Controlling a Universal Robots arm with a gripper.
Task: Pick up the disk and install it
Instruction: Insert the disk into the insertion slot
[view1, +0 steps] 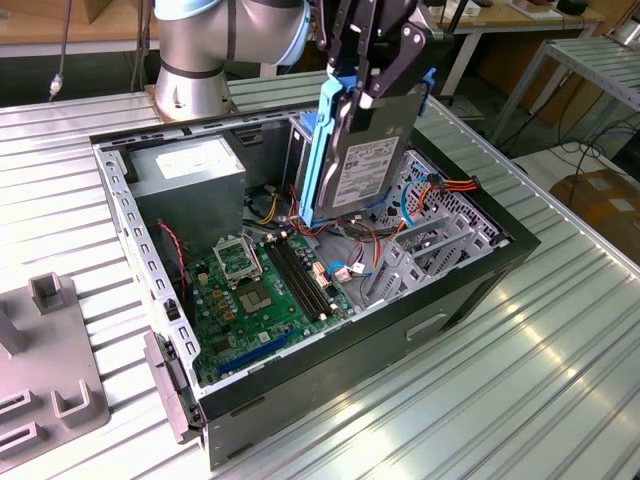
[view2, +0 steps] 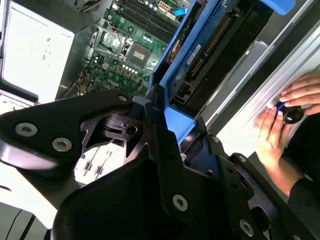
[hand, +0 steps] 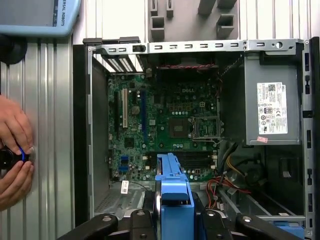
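Starting at the exterior view's left, the power supply (view1: 190, 172) and motherboard (view1: 262, 290) sit low in the open computer case (view1: 150, 260) on the worktop (view1: 500, 390), both untouched. Over the middle of the case my gripper (view1: 372, 88) is clamped on the upper end of the disk (view1: 372, 165). The disk hangs nearly upright above the board and looks clear of everything.

That grip is my worry — it bites one end only, so the disk could swing or slip and drop onto the board. Further right, the metal drive cage (view1: 430, 245) and loose orange and red cables (view1: 448, 186) lie near the disk's lower edge. A tilted disk could snag a wire or jam against the cage. In the first wrist view a person's hands (hand: 15, 160) hold a small control beside the case.

The gripper body hides how much of the blue frame is gripped, and I can't make out the slot behind the disk.
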